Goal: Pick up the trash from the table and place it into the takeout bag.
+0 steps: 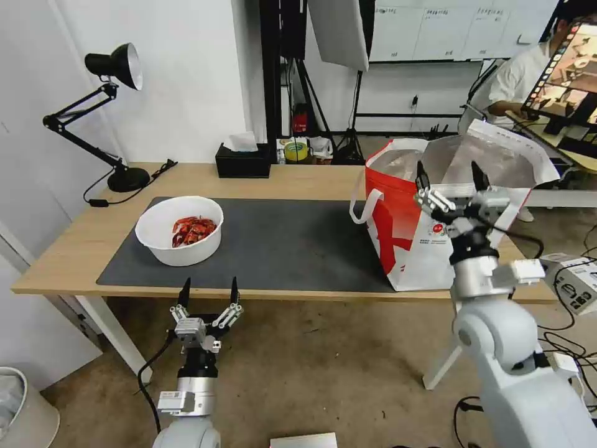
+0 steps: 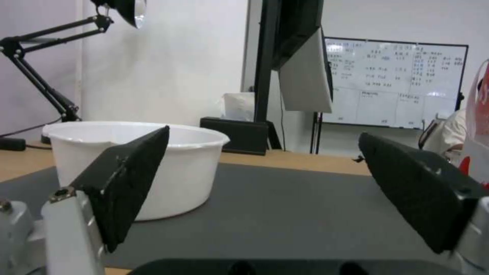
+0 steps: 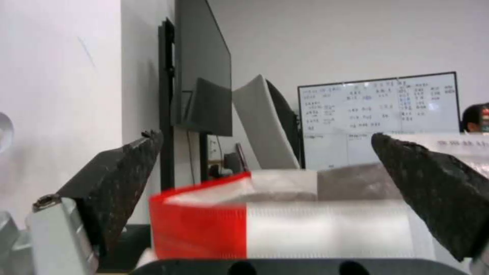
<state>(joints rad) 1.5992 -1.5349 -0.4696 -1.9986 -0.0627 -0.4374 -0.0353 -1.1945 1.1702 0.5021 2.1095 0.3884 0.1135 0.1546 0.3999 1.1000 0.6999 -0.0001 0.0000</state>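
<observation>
A white round bowl (image 1: 179, 230) holding red crayfish shells (image 1: 194, 229) sits on the left part of the dark grey mat (image 1: 280, 246) on the light-wood table (image 1: 68, 249). The left wrist view shows the bowl (image 2: 168, 164) close ahead. My left gripper (image 1: 209, 290) hangs open just off the table's front edge, near the bowl, nothing between its fingers. The red-and-white takeout bag (image 1: 404, 242) stands open at the table's right end, foil lining showing. My right gripper (image 1: 449, 175) is open, raised in front of the bag's mouth; the bag's rim (image 3: 285, 225) lies right ahead.
A black desk lamp (image 1: 115, 68) stands at the back left corner with its cable on the table. A black tissue box (image 1: 244, 160) sits at the back edge. A white bin (image 1: 18, 410) is on the floor at left. Cables and boxes lie on the floor at right.
</observation>
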